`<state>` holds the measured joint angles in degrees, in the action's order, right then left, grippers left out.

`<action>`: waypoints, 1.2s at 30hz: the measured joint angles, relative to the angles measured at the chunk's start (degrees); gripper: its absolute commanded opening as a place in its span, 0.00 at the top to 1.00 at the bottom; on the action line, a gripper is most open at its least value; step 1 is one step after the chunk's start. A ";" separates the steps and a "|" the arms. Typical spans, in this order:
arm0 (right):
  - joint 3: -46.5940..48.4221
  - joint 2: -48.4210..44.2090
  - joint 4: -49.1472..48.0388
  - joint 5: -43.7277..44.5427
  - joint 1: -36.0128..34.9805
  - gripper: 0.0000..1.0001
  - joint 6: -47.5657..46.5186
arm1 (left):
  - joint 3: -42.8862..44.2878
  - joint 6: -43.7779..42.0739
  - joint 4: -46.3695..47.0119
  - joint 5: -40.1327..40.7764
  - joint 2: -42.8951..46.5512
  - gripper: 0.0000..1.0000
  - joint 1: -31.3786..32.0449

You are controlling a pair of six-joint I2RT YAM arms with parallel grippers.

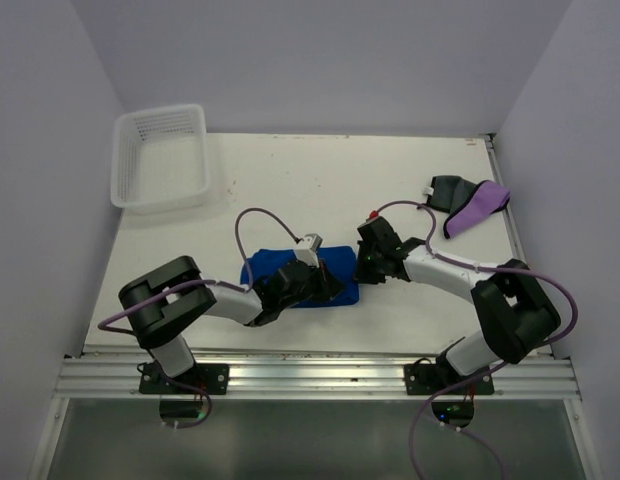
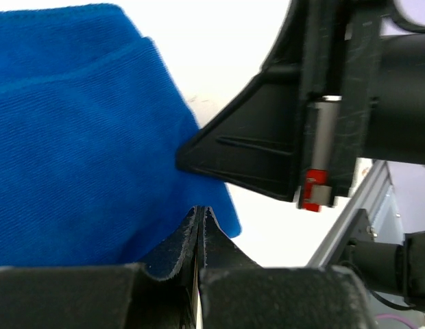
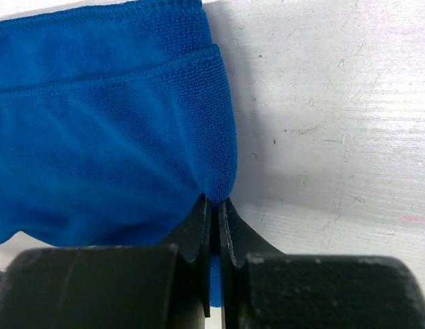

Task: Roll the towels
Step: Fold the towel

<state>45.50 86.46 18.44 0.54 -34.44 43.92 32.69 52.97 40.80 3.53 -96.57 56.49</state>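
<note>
The bright blue towel (image 1: 280, 270) lies folded at the table's near middle, and it fills the left of both wrist views (image 2: 82, 137) (image 3: 110, 137). My right gripper (image 1: 362, 265) (image 3: 214, 202) is shut on its right edge, with blue cloth pinched between the jaws. My left gripper (image 1: 325, 287) (image 2: 201, 209) is shut at the towel's near right corner; no cloth shows between its jaws. The right gripper's fingers (image 2: 253, 154) sit just beyond. The purple towel (image 1: 480, 208) and the dark grey towel (image 1: 448, 190) lie bunched together at the far right.
A white mesh basket (image 1: 160, 155) stands at the far left corner. The metal rail (image 1: 310, 375) runs along the near edge. White walls close in the table at the back and on both sides.
</note>
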 measured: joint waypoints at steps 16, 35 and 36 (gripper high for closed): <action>-0.11 -1.40 0.04 0.04 0.00 1.00 0.70 | 1.88 0.00 -3.43 4.15 -4.66 1.00 2.34; -1.73 -2.54 -4.31 -2.80 -2.03 1.00 1.27 | 3.15 -0.04 -5.40 10.03 -4.83 1.00 5.62; -1.70 -2.54 -4.31 -2.69 -2.34 1.00 1.27 | 3.04 -0.04 -5.44 10.21 -4.68 1.00 5.66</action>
<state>43.79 83.92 14.13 -2.15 -36.77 45.19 35.73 52.93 35.35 13.74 -101.25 62.15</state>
